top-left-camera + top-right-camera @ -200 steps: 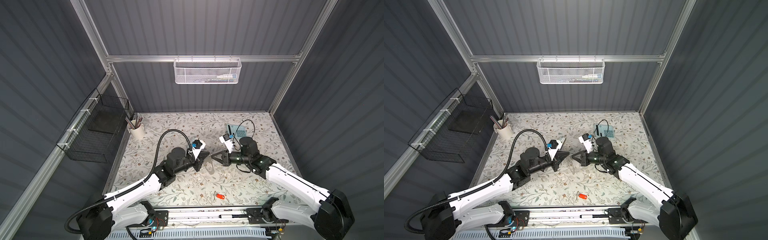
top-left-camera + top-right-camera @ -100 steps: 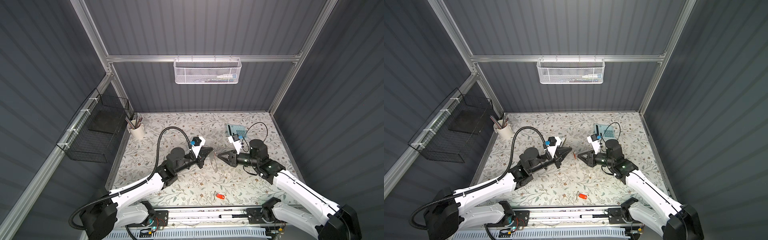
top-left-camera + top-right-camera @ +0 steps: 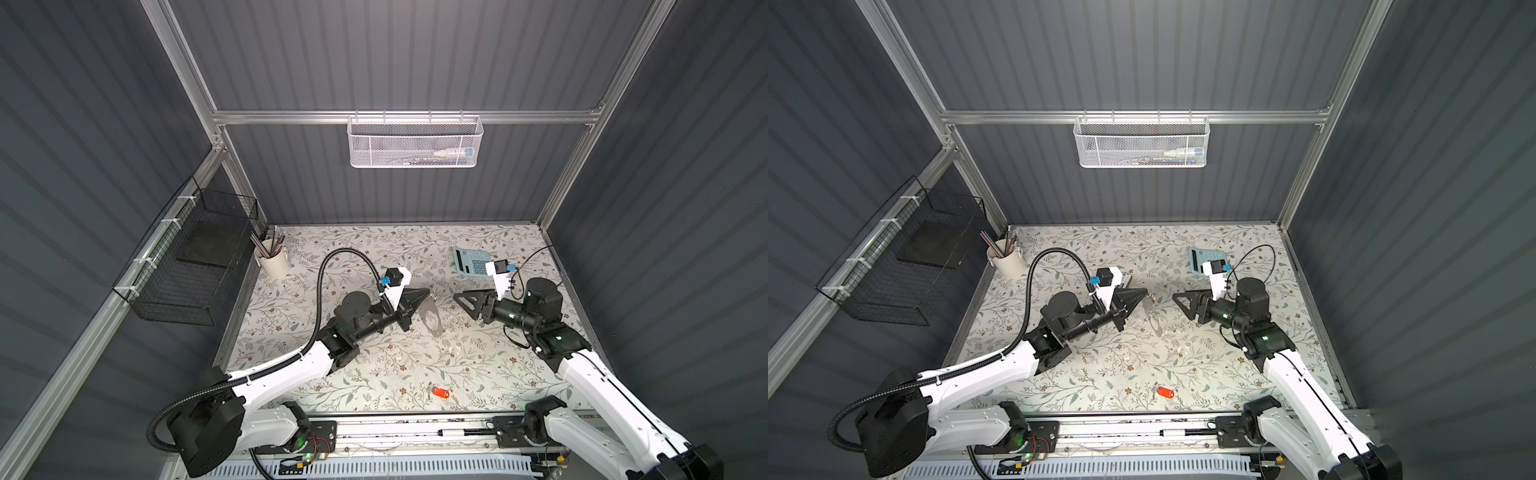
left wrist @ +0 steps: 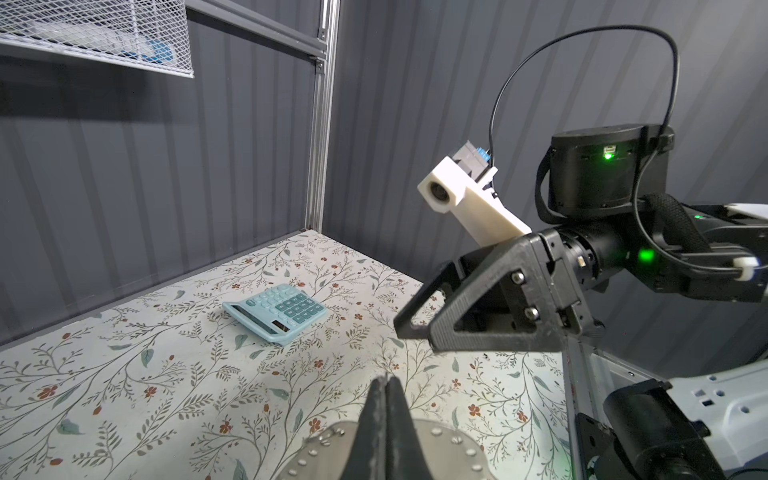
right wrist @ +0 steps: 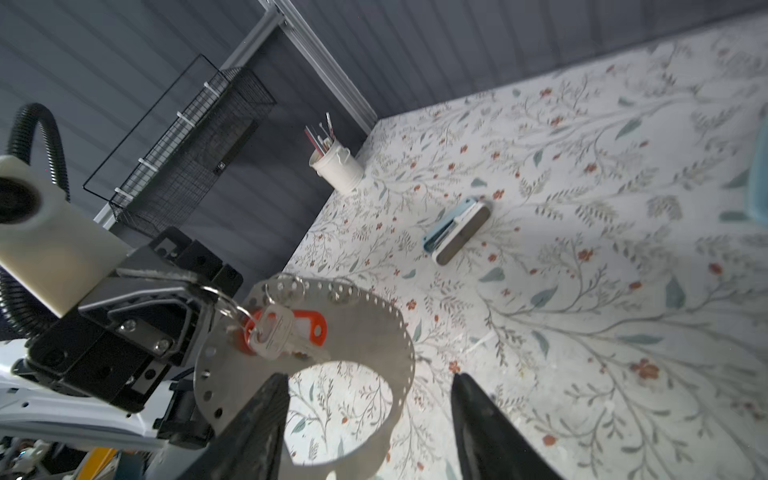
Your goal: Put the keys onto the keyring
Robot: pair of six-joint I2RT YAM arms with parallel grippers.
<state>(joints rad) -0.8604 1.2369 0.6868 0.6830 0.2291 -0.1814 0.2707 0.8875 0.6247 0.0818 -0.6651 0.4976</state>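
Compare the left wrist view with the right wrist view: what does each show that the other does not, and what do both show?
Only the left wrist view: the white mesh basket and the buttons of the calculator. Only the right wrist view: a key with a red tag on the keyring, the stapler, the pencil cup and the black wire basket. Both: the keyring, gripped by the shut left end effector, the open right end effector and the flowered table.
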